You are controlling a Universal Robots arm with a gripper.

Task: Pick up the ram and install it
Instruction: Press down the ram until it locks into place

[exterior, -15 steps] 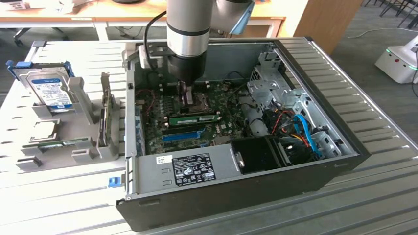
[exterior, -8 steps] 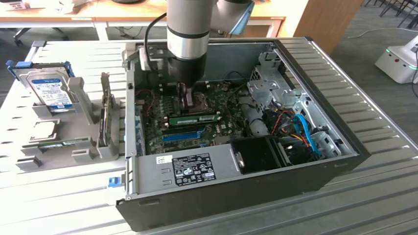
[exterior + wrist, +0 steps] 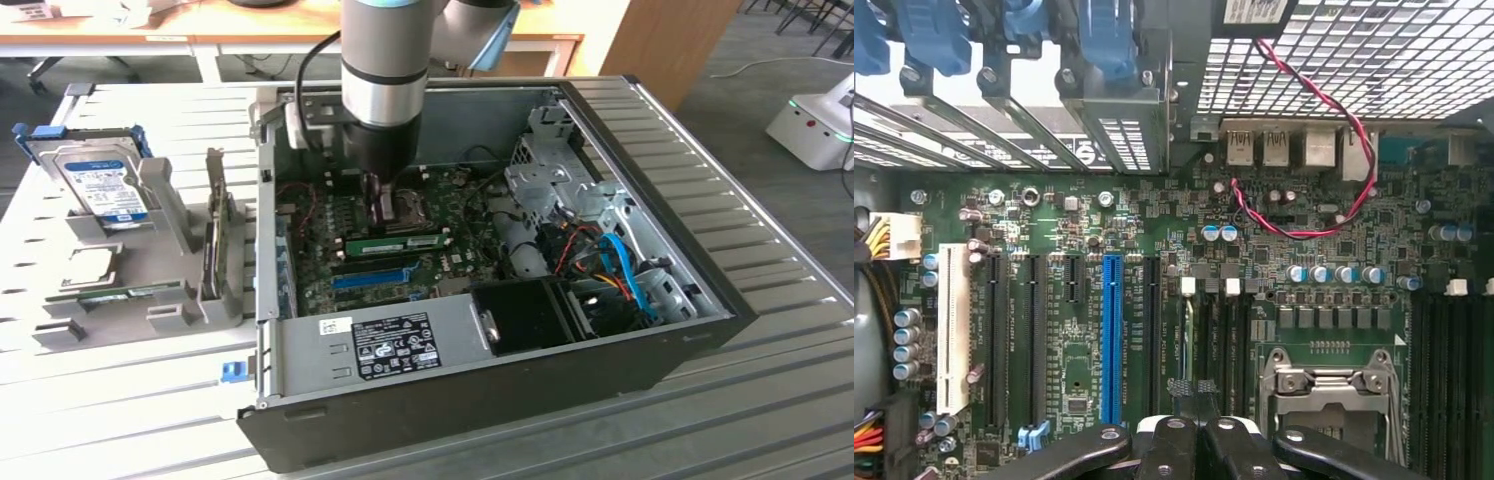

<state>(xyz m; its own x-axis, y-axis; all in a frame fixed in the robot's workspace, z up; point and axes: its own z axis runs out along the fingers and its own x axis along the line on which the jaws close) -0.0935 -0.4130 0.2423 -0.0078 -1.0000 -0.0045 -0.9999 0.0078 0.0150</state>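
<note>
Wrist view: fingers (image 3: 1189, 440) are seen shut right over the motherboard (image 3: 1154, 300), nothing visibly held; one ram (image 3: 396, 243) already seated.

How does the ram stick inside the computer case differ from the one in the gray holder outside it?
The ram stick in the case sits on the motherboard; the ram stick in the holder lies outside the case, at the exterior view's left. The first shows its white label; on the second I can't make one out. Both are long, narrow and green.
</note>
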